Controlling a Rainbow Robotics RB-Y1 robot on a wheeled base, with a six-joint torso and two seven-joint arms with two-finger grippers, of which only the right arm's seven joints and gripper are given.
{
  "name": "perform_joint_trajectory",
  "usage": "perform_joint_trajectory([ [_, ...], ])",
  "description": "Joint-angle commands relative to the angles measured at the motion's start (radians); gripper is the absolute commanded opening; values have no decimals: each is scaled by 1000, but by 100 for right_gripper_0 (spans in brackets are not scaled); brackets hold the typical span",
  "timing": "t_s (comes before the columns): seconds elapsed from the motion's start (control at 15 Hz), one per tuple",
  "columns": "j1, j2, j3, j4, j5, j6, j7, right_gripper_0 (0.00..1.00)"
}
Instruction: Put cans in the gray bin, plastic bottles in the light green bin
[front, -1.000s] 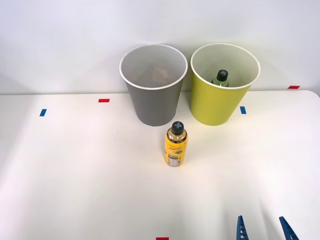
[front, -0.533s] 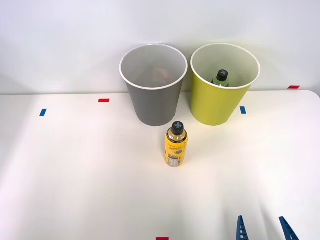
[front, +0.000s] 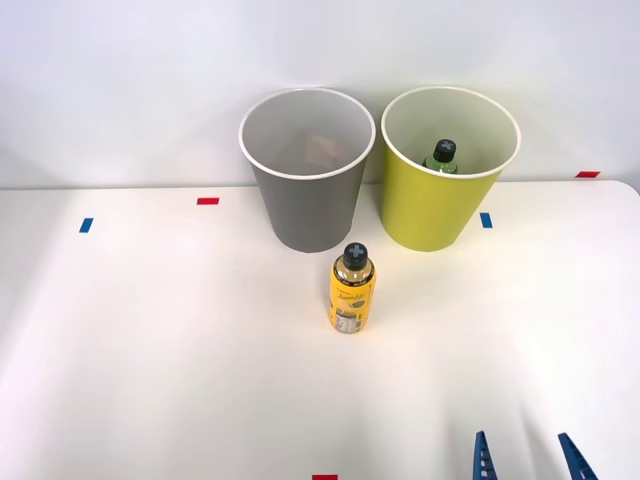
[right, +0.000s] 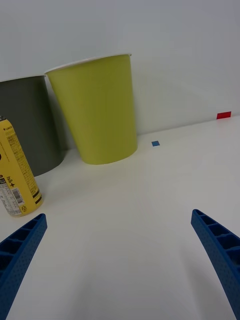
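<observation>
The blue ribbed right gripper (front: 528, 458) is held spread apart and grasps nothing. The upright yellow plastic bottle with black cap (front: 352, 290) could be tipped over if it is approached too high, since it stands near the round gray plastic bin (front: 308, 205).

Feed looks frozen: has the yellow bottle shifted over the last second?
No. The yellow bottle stands upright at the same spot before the gray bin, same gap as before.

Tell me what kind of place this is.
Probably a lab test bench for a sorting trial: a bare white table against a blank wall, small red and blue tape marks on it, and a gray bin beside a light green bin.
</observation>
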Motion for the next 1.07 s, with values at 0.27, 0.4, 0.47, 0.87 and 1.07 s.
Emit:
perform_joint_trajectory([
  [0.27, 0, 0, 0, 0, 0, 0, 0, 100],
  [0.4, 0, 0, 0, 0, 0, 0, 0, 100],
  [0.47, 0, 0, 0, 0, 0, 0, 0, 100],
  [0.87, 0, 0, 0, 0, 0, 0, 0, 100],
  [1.07, 0, 0, 0, 0, 0, 0, 0, 100],
])
